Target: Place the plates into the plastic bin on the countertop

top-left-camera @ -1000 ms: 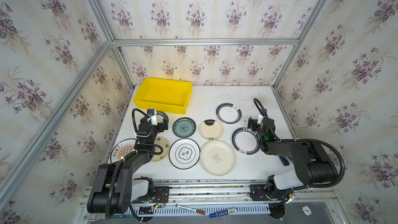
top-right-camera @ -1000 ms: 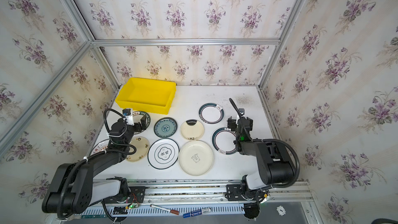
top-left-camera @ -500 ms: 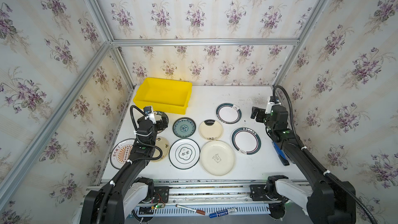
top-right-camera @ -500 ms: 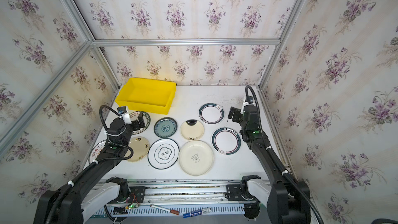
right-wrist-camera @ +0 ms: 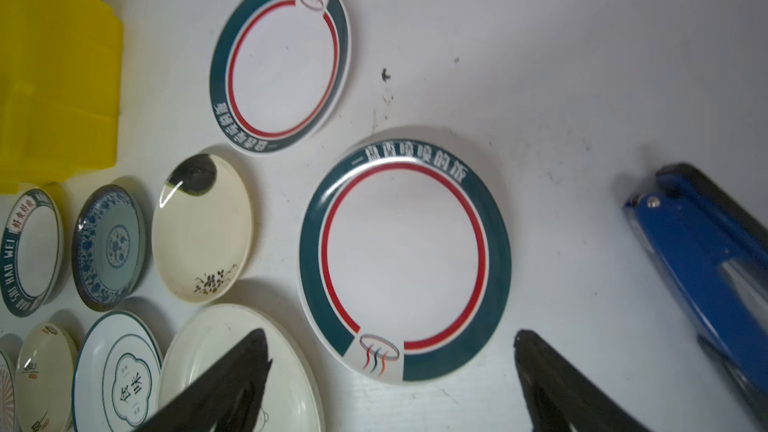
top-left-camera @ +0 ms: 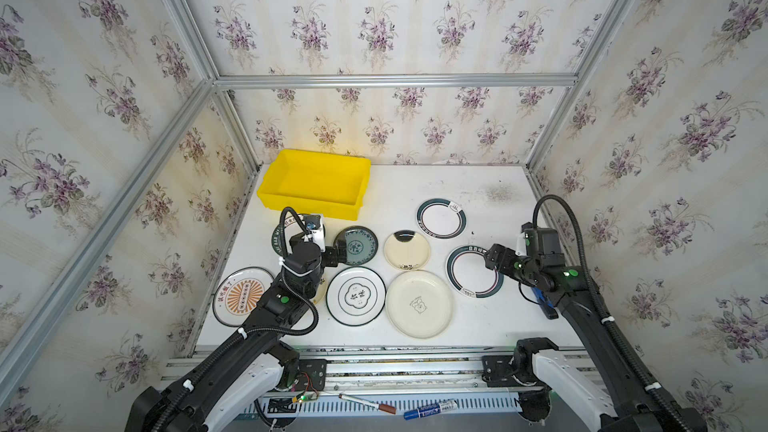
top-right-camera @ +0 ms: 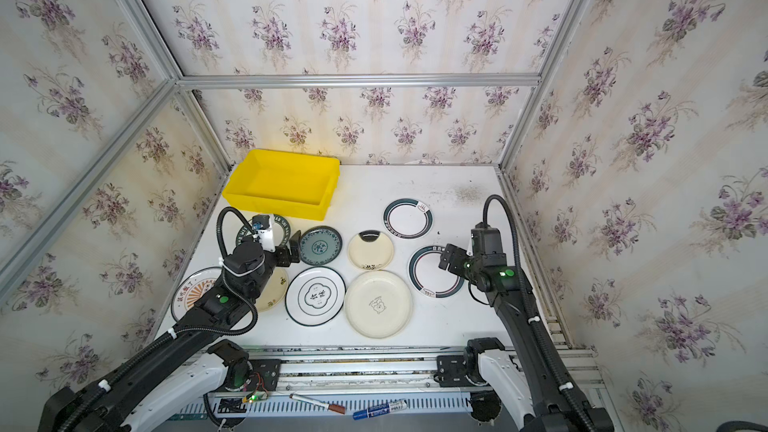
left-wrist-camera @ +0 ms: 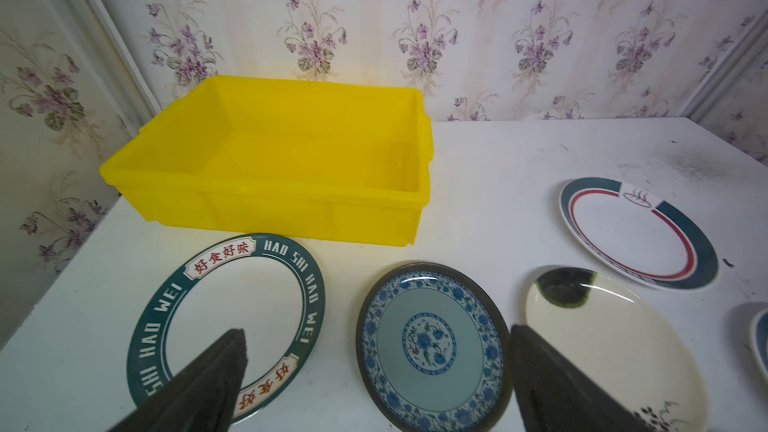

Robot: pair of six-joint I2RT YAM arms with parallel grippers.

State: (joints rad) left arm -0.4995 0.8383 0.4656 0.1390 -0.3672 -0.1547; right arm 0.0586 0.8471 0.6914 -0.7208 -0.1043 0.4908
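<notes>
Swung right pincer (right-wrist-camera: 392, 340) back over the ringed plate (right-wrist-camera: 405, 259) and left pincer (left-wrist-camera: 376, 333) toward the teal plate (left-wrist-camera: 430, 342), both gaping and empty; bin (left-wrist-camera: 266, 201) bare, first grasps due.

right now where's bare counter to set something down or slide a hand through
Widest bare patch: back right of the countertop, beyond the far green-rimmed plate and right of the yellow bin. A smaller one: front right, beside the large cream plate. Left of that, plates lie nearly rim to rim.
</notes>
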